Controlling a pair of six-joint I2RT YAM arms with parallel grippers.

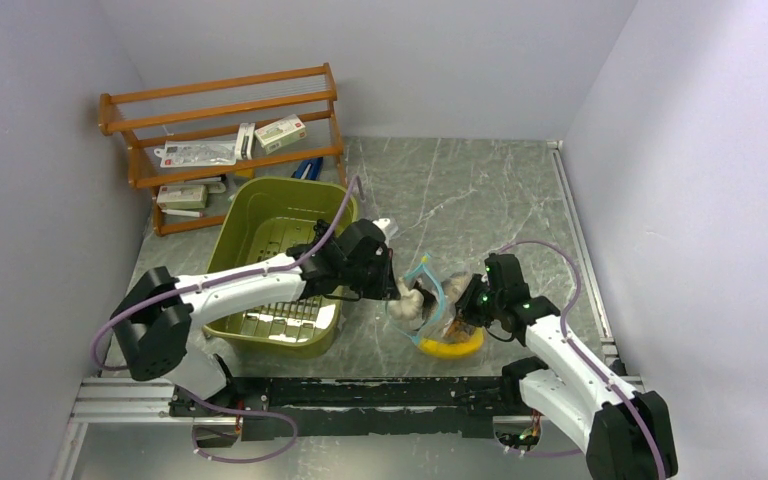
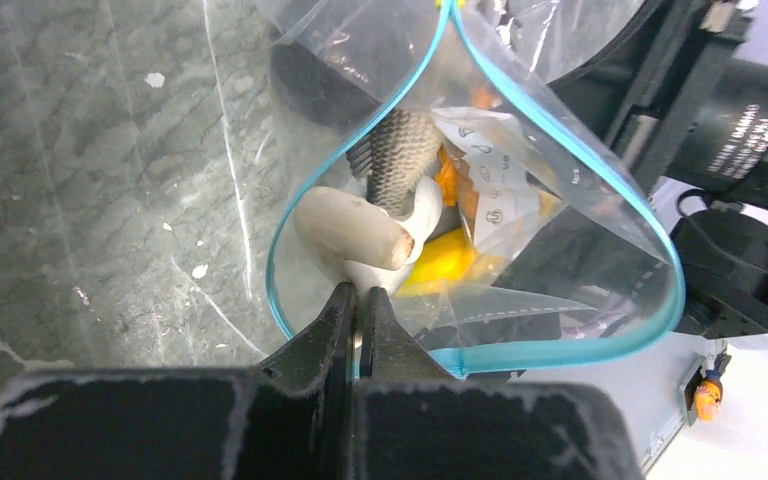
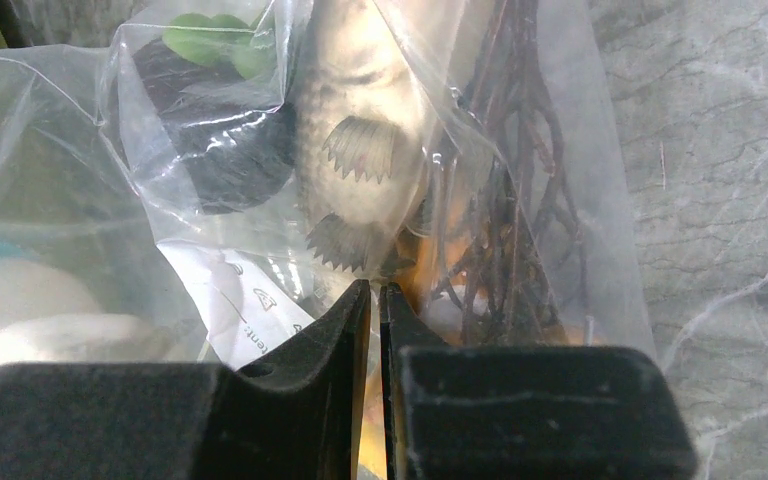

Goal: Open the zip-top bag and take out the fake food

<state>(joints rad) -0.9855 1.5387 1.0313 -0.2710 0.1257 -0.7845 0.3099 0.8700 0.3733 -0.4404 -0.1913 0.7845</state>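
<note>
The zip-top bag (image 1: 426, 298) lies on the marble table between my grippers, its teal zip strip (image 2: 580, 150) spread into an open loop. Inside I see the white mushroom (image 2: 355, 230), grey fish (image 2: 400, 150), yellow banana (image 2: 440, 265) and orange bits (image 2: 447, 180). My left gripper (image 2: 360, 295) is shut on the mushroom at the mouth. My right gripper (image 3: 373, 290) is shut on the bag's plastic at its closed end, with the fish (image 3: 355, 150) and dark twigs (image 3: 210, 150) just beyond it. In the top view the banana (image 1: 450, 348) shows at the bag's bottom.
An olive-green bin (image 1: 260, 215) stands left of the bag, under my left arm. A wooden rack (image 1: 220, 110) with packets is at the back left. Walls close the back and right sides. A metal rail (image 1: 360, 390) runs along the near edge.
</note>
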